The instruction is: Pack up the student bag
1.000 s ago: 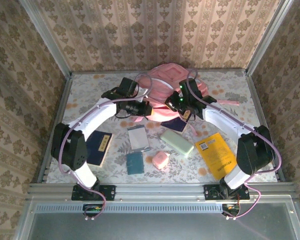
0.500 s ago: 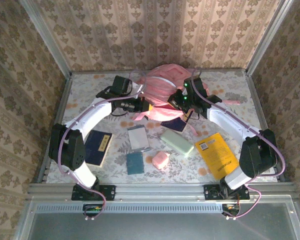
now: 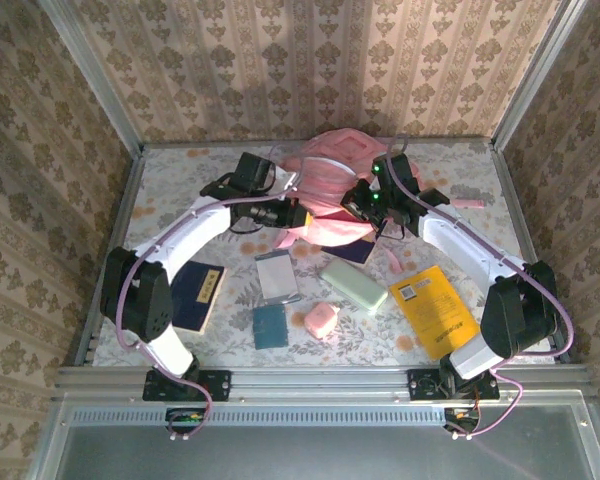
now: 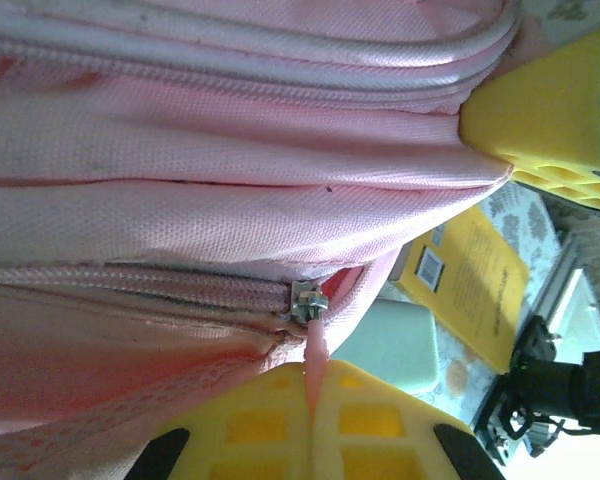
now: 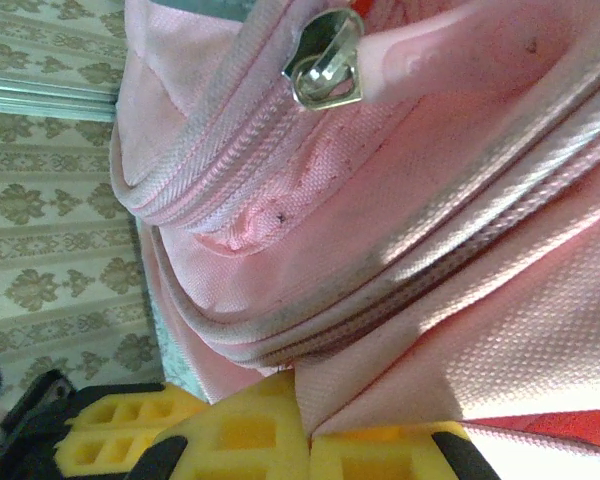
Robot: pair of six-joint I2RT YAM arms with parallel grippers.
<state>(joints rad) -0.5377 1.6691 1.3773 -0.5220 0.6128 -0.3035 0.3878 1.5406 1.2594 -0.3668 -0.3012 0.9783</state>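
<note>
The student bag [image 3: 332, 165] sits at the far middle of the desk [image 3: 460, 190], left hand [image 4: 311, 392] clenched on its zipper pull [image 4: 315, 348], right hand [image 5: 305, 437] pinching a fold of its fabric; since half a second earlier, both hands have shifted slightly rightward and the bag hides more of the navy booklet [image 3: 356, 253].

The student bag [image 4: 230, 210] is matt pink woven cloth; its zipper slider [image 5: 325, 72] is shiny metal; the yellow booklet [image 3: 435, 308] looks like smooth paper.
</note>
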